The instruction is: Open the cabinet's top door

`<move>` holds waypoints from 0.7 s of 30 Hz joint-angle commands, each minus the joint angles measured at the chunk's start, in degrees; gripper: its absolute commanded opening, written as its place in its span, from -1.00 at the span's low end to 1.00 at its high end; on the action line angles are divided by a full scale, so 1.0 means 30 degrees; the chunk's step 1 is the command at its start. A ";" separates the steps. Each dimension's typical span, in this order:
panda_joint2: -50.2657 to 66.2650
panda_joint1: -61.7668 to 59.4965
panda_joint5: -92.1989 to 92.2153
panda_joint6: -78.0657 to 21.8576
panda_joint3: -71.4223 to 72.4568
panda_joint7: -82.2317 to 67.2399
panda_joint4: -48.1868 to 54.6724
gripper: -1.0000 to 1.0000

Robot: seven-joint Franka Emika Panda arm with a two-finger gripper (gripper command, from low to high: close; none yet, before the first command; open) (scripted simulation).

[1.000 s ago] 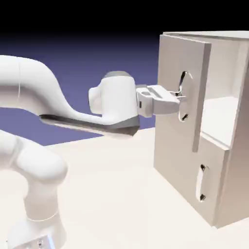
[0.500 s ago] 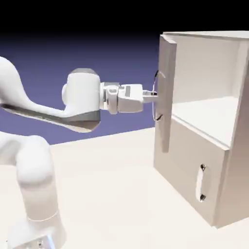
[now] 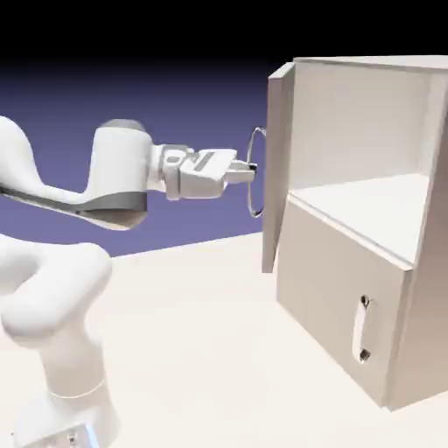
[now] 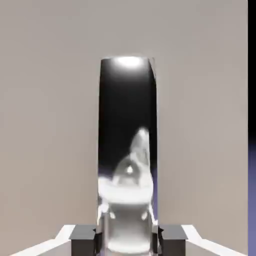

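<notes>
**Top door partly open, your gripper clamped on its handle**

Nearest you on the exterior view's left is the robot base (image 3: 70, 398), with a small lit panel (image 3: 74, 437) whose markings are too small to read. Near on the right stands the cabinet (image 3: 429, 306), beige-grey and boxy. Its lower door (image 3: 328, 284) lies flush with the front and carries its own upright silver handle (image 3: 360, 331).

Past these, you have the white arm (image 3: 121, 166) reaching from the left toward the cabinet. Your gripper (image 3: 251, 170) is closed on the long curved handle (image 4: 126, 120) of the top door (image 3: 279, 166). In the hand view, the grey fingertips (image 4: 172, 240) sit on either side of that shiny bar, with the bar between them and the door's flat panel behind it.

The top door stands swung out at the far side of the cabinet's front, upright, its handle side turned toward the gripper. To its right you can see into the pale upper compartment (image 3: 359, 122), down to its bright floor (image 3: 367, 206).

Under everything is a smooth, cream-coloured table surface (image 3: 201, 350). Farthest away, you see the backdrop (image 3: 201, 96), blue-violet low down and darkening to black at the top.
</notes>
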 commanded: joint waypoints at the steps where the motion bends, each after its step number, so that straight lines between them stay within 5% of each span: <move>1: -0.0290 -0.0230 0.0840 0.0196 0.0146 -0.0666 -0.0208 -1.00; 8: -0.1046 0.2501 0.6192 -0.2529 -0.0349 -0.6450 -0.1804 -1.00; 21: -0.3934 1.0290 1.4651 -1.3171 0.3047 -1.1891 -0.2954 -1.00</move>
